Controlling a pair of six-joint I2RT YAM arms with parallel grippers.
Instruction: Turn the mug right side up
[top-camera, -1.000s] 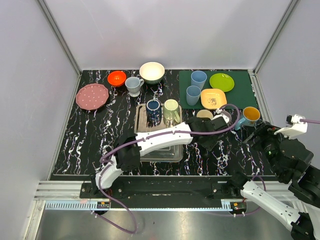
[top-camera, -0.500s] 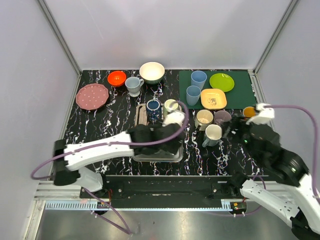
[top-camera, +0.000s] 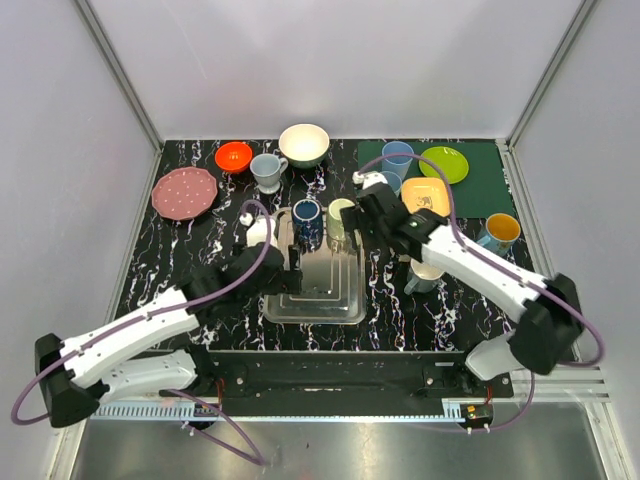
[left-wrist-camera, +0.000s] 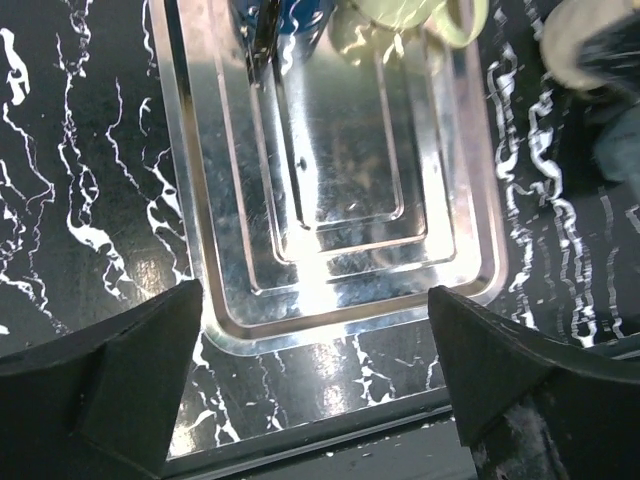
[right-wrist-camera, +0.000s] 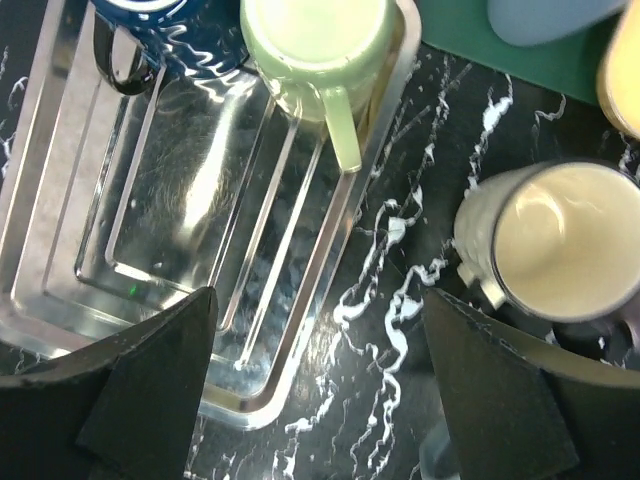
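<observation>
A light green mug (top-camera: 343, 215) (right-wrist-camera: 318, 35) stands at the far right corner of the metal tray (top-camera: 345, 305) (right-wrist-camera: 60, 270). Its top face looks flat and closed, bottom up, and its handle (right-wrist-camera: 342, 130) points toward the camera in the right wrist view. My right gripper (top-camera: 362, 228) (right-wrist-camera: 320, 390) hovers open just near of it, over the tray's right rim, holding nothing. My left gripper (top-camera: 288, 265) (left-wrist-camera: 315, 400) is open and empty above the tray's near rim (left-wrist-camera: 330, 325). In the left wrist view, only the lower edge of the green mug (left-wrist-camera: 400, 15) shows.
A dark blue mug (top-camera: 306, 217) stands in the tray beside the green one. A cream mug (top-camera: 428, 270) (right-wrist-camera: 560, 250) stands upright right of the tray. Behind are a grey mug (top-camera: 268, 170), white bowl (top-camera: 304, 143), red bowl (top-camera: 233, 155), pink plate (top-camera: 184, 192), and a green mat (top-camera: 480, 195) with cups and plates.
My left arm has pulled back from the right side to the tray's left and opened. My right arm has swung in from the far right to the green mug.
</observation>
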